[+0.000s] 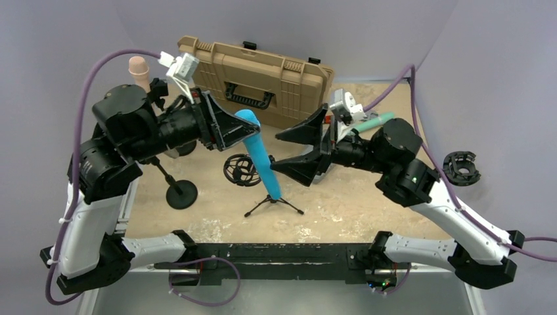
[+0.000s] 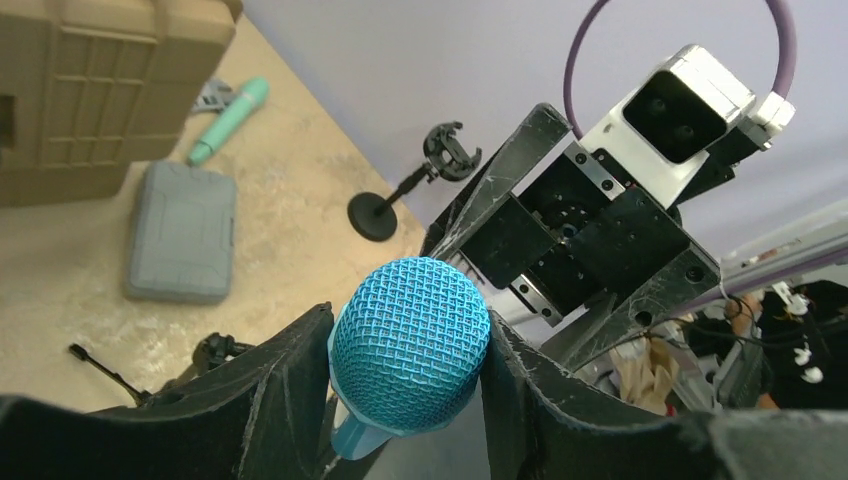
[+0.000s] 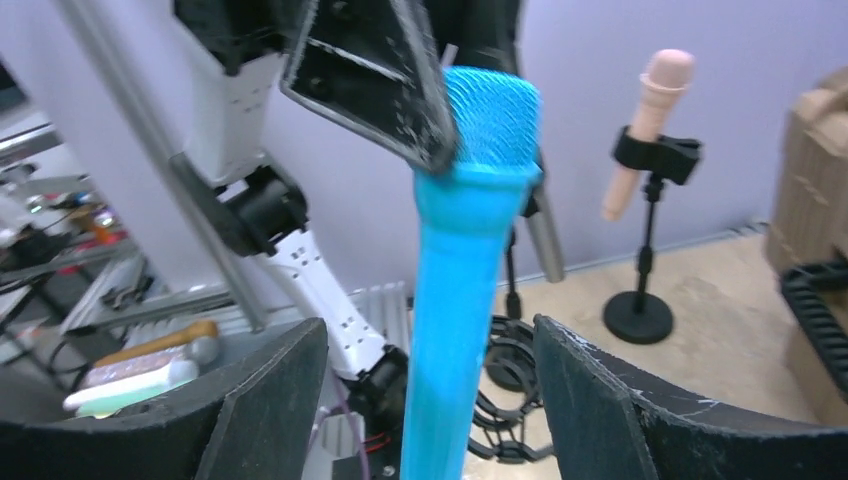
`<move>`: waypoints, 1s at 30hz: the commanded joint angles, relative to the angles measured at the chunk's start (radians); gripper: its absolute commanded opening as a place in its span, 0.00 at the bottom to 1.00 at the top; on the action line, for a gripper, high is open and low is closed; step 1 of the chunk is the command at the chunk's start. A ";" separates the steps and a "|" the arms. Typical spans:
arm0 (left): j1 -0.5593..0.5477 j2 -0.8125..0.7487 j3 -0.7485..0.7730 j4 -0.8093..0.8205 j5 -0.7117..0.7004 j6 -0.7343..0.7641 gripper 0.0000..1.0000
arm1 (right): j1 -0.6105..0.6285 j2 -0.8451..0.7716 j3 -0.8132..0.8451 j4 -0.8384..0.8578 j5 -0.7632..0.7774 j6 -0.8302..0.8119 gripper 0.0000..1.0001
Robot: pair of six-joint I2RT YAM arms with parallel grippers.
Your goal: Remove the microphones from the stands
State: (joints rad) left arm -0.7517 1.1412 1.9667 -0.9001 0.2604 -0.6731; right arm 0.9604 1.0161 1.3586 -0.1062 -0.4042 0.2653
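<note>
Left gripper (image 2: 410, 400): partly closed, clenched on the mesh ball of the blue mesh-headed microphone (image 2: 410, 340). In the left wrist view both black fingers (image 2: 285, 400) press the ball's sides.

Right gripper (image 3: 430, 335): released, jaws wide; the microphone's handle stands between them with a gap on each side, so I read no contact.

Task item: the microphone is held tilted, head leaning toward the far left; its foot is in the air, well above the small black tripod stand (image 1: 274, 205), in the near middle of the sandy desk (image 1: 341, 210).

Containers:
- tan hard plastic case (image 1: 263, 72) along the far edge, lid shut, contents hidden
- small grey plastic case (image 2: 182, 230) lying flat beside it, shut
- black clip (image 3: 655, 152) on a stand toward the far left corner, holding a beige microphone (image 1: 138, 69) upright

Loose items:
- teal microphone (image 1: 376, 120) lying flat toward the far right
- black round shock mount (image 1: 241, 169) on the desk just left of the blue handle
- black round stand base (image 1: 182, 194) left of the tripod, toward the left edge
- black clip-topped stand (image 2: 375, 213) near the right edge

Room: I see bare desk from the tripod to the near edge and from the tripod toward the right edge; the left side is crowded. The two grippers face each other closely across the microphone.
</note>
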 commanded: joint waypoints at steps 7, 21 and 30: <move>0.008 0.007 -0.038 0.080 0.177 -0.064 0.00 | 0.003 0.069 -0.010 0.034 -0.191 0.047 0.66; 0.008 0.044 -0.049 0.088 0.220 -0.032 0.00 | 0.004 0.066 -0.089 0.115 -0.197 0.055 0.23; 0.008 -0.019 -0.059 0.059 0.100 0.043 0.99 | 0.003 -0.008 -0.140 0.131 -0.015 0.038 0.00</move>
State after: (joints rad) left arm -0.7467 1.1824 1.9144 -0.8764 0.4362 -0.6552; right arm 0.9577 1.0718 1.2278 -0.0059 -0.5495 0.3439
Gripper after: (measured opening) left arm 0.732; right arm 0.337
